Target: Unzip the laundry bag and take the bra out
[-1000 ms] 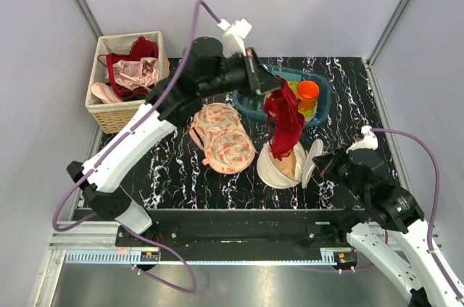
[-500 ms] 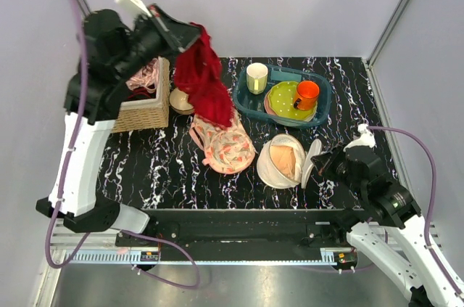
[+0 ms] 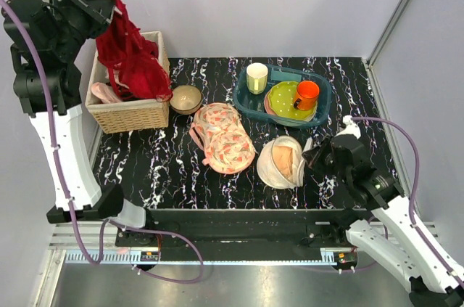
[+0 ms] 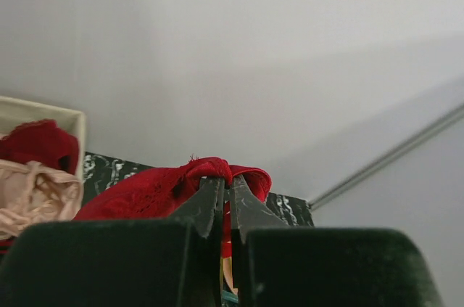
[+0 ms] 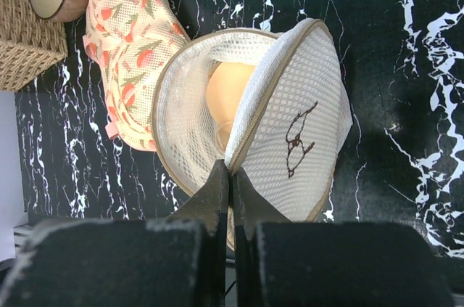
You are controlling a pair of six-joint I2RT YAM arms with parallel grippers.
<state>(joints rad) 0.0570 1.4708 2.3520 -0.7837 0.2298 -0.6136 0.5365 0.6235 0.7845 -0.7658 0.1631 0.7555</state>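
Observation:
The round white mesh laundry bag lies unzipped near the table's front, its lid folded up to the right. A peach item shows inside it. My right gripper is shut on the lid's zipped edge. A red lace bra hangs from my left gripper, whose jaws are closed on its fabric. That gripper is raised high at the back left, and the bra dangles over the wicker basket.
The basket holds pink and red garments. A flat floral-print cloth lies left of the bag. A wooden bowl sits by the basket. The blue tray carries a green spotted plate, an orange cup and a pale mug.
My left arm has swung up and leftward, carrying the red bra from above the bag to over the basket. The right gripper has kept its hold on the bag's lid.

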